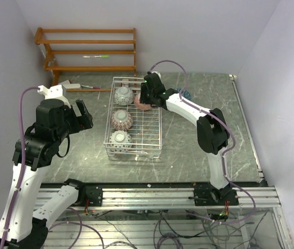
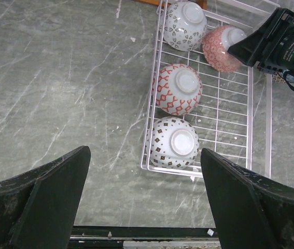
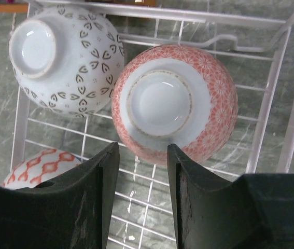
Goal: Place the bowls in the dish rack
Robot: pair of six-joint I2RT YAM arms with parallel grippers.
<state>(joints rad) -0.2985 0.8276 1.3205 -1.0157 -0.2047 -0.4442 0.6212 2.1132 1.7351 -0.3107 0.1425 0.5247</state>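
The white wire dish rack holds several bowls, all upside down. In its left column are a grey-patterned bowl, a red-patterned bowl and a white bowl with brown diamonds. A pink bowl rests tilted at the rack's far right. My right gripper hovers just over it, jaws open, fingers apart from its rim. A blue-patterned bowl stands on the table, partly hidden behind the right arm. My left gripper is open and empty, held high to the left of the rack.
An orange wooden slatted shelf stands at the back left against the wall. A small white item lies on the table near it. An aluminium rail runs along the near edge. Walls close in left and right.
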